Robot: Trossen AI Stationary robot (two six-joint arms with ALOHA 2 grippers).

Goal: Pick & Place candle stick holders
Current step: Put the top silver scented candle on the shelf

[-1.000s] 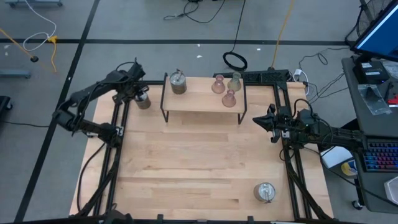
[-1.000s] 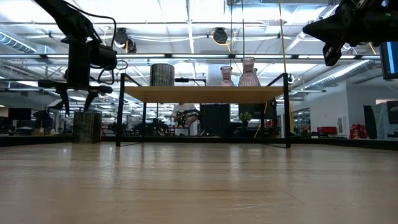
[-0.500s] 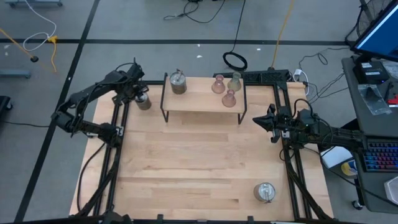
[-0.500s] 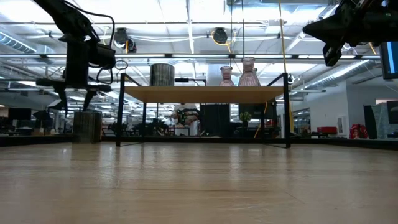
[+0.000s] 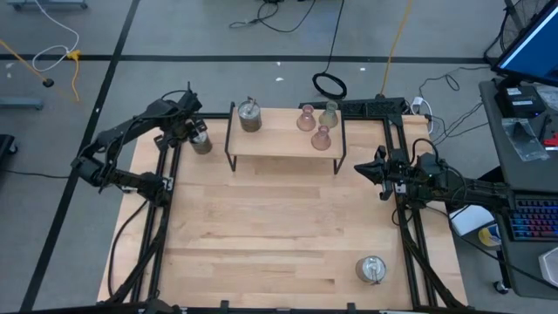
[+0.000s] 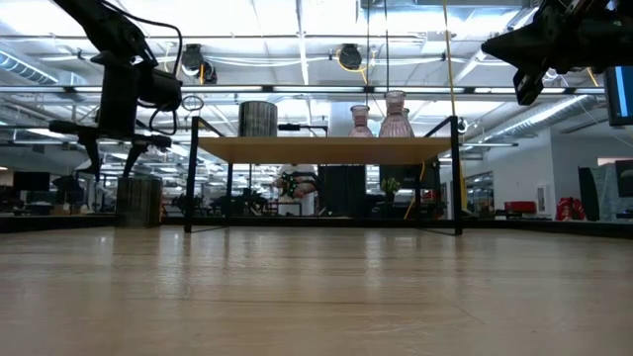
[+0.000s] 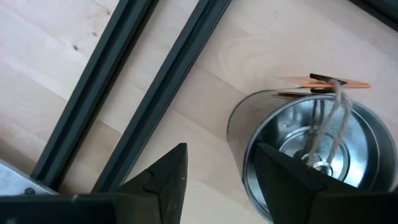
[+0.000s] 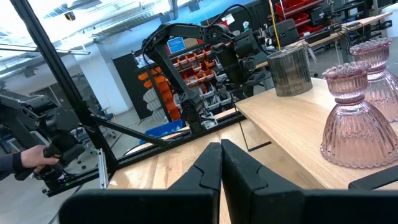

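Note:
A silver metal holder [image 5: 201, 143] stands on its base at the table's far left; it also shows in the low view [image 6: 138, 201] and the left wrist view [image 7: 320, 152]. My left gripper [image 5: 192, 131] hangs open just above it and a little to its left, touching nothing [image 6: 114, 158] [image 7: 219, 152]. A second metal holder [image 5: 249, 115] and three glassy holders [image 5: 306, 119] [image 5: 329, 113] [image 5: 322, 137] stand on a small raised shelf [image 5: 279, 146]. A third metal holder [image 5: 372, 269] stands at the near right. My right gripper [image 5: 360, 169] is shut and empty, held high right of the shelf [image 8: 221, 149].
The shelf [image 6: 326, 150] stands on thin black legs at the table's far middle. Black frame rails [image 5: 162, 201] [image 5: 410, 235] run along the table's left and right sides. The wooden top between the shelf and the near edge is bare [image 5: 279, 227].
My left gripper has kept its height above the metal holder at the far left and shifted slightly toward the table's left edge, staying open. The holder has stayed where it was.

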